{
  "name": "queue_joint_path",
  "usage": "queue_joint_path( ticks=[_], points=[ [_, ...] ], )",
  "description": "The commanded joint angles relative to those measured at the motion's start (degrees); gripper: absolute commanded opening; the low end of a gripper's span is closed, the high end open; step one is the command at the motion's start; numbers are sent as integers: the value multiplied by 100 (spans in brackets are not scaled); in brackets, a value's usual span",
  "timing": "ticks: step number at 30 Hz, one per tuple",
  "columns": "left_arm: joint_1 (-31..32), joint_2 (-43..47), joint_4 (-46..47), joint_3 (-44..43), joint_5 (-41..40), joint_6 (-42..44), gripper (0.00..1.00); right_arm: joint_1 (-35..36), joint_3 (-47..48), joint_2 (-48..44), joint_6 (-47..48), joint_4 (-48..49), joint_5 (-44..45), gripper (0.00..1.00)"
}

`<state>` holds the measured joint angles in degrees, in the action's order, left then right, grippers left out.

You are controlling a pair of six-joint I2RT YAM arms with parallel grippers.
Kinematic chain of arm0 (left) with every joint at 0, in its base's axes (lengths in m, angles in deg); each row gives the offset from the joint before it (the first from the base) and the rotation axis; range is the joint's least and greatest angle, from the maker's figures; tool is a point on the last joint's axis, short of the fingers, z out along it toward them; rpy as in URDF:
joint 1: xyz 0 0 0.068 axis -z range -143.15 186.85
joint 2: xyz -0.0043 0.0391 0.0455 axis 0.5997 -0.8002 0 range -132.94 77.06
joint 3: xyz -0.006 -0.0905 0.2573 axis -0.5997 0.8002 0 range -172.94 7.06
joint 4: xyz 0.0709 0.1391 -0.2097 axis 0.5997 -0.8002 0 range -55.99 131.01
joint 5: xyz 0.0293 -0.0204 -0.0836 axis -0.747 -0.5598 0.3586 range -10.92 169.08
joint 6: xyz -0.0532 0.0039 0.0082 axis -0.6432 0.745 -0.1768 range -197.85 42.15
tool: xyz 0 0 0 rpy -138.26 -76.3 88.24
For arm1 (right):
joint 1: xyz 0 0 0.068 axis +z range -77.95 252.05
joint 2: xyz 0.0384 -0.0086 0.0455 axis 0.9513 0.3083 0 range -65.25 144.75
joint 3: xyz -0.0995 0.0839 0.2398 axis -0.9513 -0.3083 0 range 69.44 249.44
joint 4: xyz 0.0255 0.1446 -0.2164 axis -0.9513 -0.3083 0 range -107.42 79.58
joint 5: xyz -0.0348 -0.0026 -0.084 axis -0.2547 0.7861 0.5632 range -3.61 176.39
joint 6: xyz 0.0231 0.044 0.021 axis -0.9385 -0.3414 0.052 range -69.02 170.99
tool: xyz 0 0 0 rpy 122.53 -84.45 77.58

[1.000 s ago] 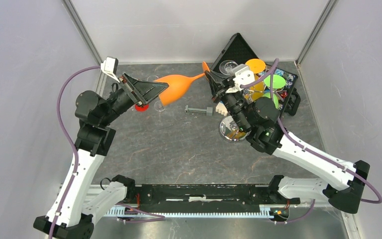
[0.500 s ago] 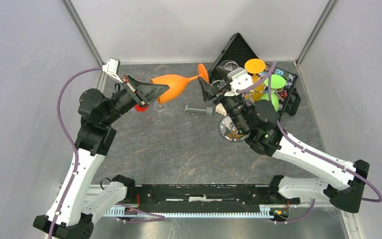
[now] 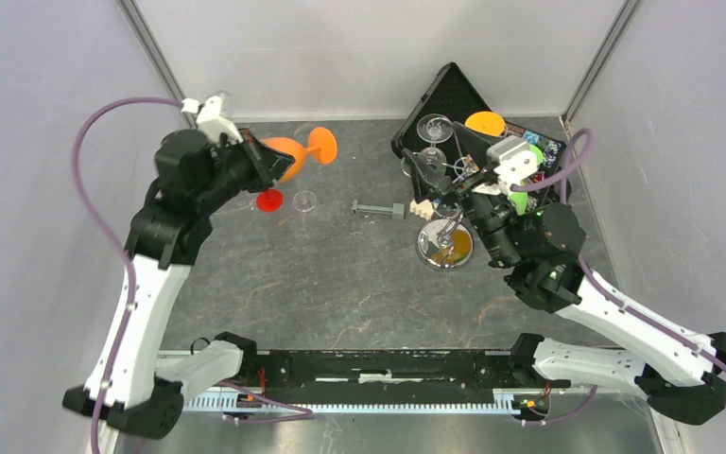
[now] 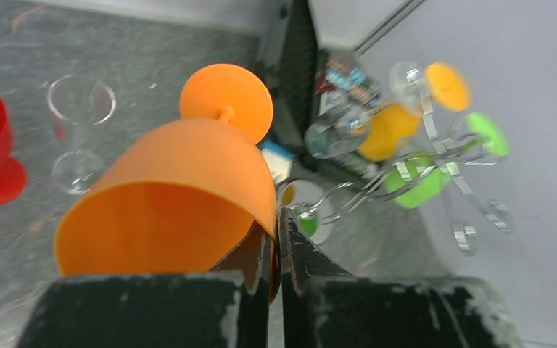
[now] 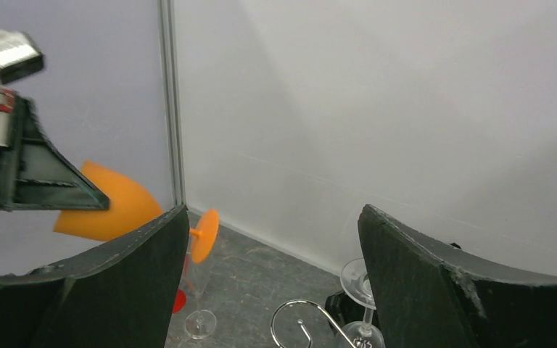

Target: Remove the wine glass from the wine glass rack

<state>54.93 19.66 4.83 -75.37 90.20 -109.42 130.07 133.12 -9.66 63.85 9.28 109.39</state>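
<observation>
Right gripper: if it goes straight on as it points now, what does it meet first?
Ahead of the open right gripper the way looks free up to the back wall. The wine glass rack and a clear glass lie lower; depth unclear.

The orange wine glass (image 4: 167,167) looks like smooth, matt plastic. The wine glass rack (image 3: 435,251) is shiny silver wire with a mirrored base. The table (image 3: 340,284) is mottled matt grey.
</observation>
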Motion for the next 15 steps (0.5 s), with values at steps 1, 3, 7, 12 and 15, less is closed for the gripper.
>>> queue_joint_path(
  ticks=[1, 3, 7, 12, 15],
  points=[
    [15, -759, -1086, -449, 70, 1220, 2, 26, -103, -350, -21, -191, 45, 91],
    [59, -1214, -1275, -802, 318, 1331, 2, 25, -171, -486, -21, -245, 61, 90],
    [451, -2163, -1692, -1590, -203, 1499, 2, 25, -287, -769, -21, -349, 144, 90],
    [782, -3386, -2208, -2675, -1276, 1532, 2, 25, -340, -1028, -21, -622, 277, 90],
    [858, -4033, -2526, -3341, -1576, 1572, 2, 28, -349, -1179, -21, -829, 365, 90]
  ],
)
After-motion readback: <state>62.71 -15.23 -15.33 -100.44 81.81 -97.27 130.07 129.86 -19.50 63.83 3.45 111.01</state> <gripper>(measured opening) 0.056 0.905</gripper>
